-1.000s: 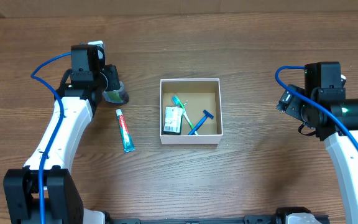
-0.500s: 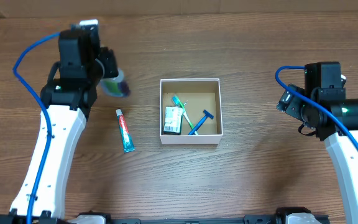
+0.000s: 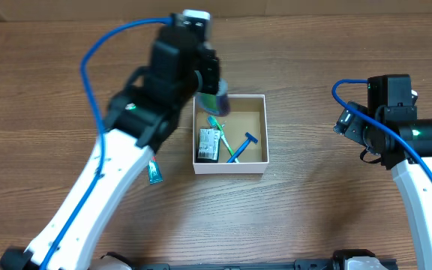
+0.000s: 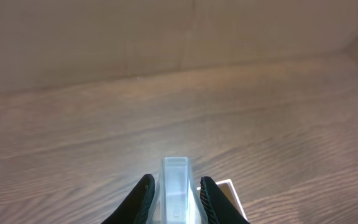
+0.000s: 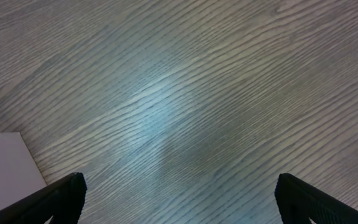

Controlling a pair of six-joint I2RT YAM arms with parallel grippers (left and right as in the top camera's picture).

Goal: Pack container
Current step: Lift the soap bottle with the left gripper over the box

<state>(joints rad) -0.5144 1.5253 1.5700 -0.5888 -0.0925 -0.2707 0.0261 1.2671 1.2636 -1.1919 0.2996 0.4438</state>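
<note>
Over the far-left corner of the container (image 3: 229,169), mid-table, L gripper (image 4: 174,194) holds the small clear bottle (image 3: 218,103) pinched tight; packing step underway. Toothbrush (image 3: 214,122), razor (image 3: 246,141), packet (image 3: 208,144) lie inside. Next, prob.: lower past rim, then release. R gripper (image 5: 180,198) gapes wide, empty. Wrist cam shows pads (image 4: 143,199) on bottle; only overhead shows contents & toothpaste tube (image 3: 154,175) outside, half hidden by L arm.

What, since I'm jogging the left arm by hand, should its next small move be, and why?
Probably carry it a bit farther over the container: the left gripper holds the bottle above the far left rim corner, not yet over bare floor.
</note>
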